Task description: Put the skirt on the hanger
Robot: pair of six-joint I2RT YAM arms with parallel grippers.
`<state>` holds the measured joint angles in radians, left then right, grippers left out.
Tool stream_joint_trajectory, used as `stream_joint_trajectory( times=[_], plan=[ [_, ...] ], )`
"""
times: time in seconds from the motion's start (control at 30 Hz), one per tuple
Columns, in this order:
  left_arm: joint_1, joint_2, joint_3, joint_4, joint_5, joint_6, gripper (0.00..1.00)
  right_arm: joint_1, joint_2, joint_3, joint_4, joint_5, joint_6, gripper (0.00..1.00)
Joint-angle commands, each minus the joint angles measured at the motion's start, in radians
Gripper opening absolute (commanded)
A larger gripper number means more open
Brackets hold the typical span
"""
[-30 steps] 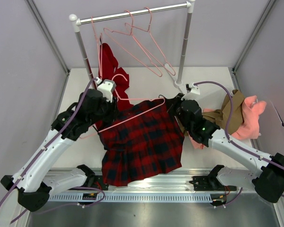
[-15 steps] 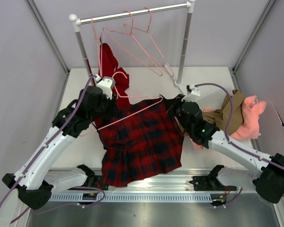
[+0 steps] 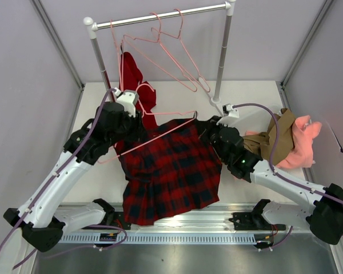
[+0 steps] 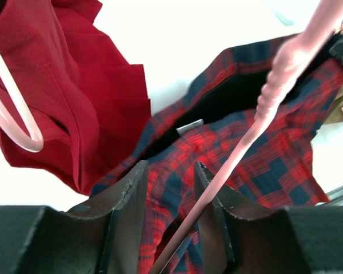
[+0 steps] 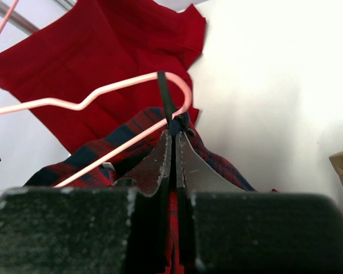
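1. While the right gripper (image 5: pixel 174 132) is pinched shut on the waistband of the red and navy plaid fabric skirt (image 3: pixel 171 171), the left gripper (image 4: pixel 168 171) stands apart.
2. The thin pale-pink triangular wire hanger (image 3: pixel 160 136) passes between the left jaws, with the skirt at mid-frame.
3. Step, likely: threading. Next, slide the hanger's end inside the waist.

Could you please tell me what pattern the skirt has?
The skirt is red and dark navy plaid, clearest in the top external view.

Robotics lab test cell. Plain lilac-grey wall panels (image 3: pixel 28 68) box in a white table (image 3: pixel 177 94). Two black-and-white robot arms (image 3: pixel 57 182) are bolted to a ribbed metal rail (image 3: pixel 183 237). Beyond the left gripper (image 3: pixel 138 118) stands a small steel clothes rail (image 3: pixel 160 17).
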<state>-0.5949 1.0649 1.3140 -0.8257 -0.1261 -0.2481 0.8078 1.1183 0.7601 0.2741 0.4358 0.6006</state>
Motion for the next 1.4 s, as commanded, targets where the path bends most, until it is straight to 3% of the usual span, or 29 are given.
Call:
stream_joint_trajectory(
  times=[0.0, 0.2, 0.4, 0.83, 1.37],
  plan=[
    [0.007, -0.04, 0.027, 0.088, 0.023, -0.039, 0.0, 0.024, -0.017, 0.004, 0.154, 0.003, -0.031, 0.0],
    [0.007, -0.06, -0.03, 0.148, 0.104, -0.054, 0.0, 0.037, -0.028, 0.005, 0.18, 0.003, -0.079, 0.0],
    [0.007, -0.072, -0.073, 0.175, 0.072, -0.079, 0.0, 0.05, -0.038, 0.01, 0.188, -0.002, -0.097, 0.0],
    [0.006, -0.077, -0.15, 0.278, 0.148, -0.129, 0.0, 0.11, 0.001, 0.08, 0.224, -0.025, -0.199, 0.0],
    [0.006, -0.054, -0.183, 0.361, 0.08, -0.164, 0.0, 0.165, -0.009, 0.073, 0.177, -0.235, -0.219, 0.0]
  ],
)
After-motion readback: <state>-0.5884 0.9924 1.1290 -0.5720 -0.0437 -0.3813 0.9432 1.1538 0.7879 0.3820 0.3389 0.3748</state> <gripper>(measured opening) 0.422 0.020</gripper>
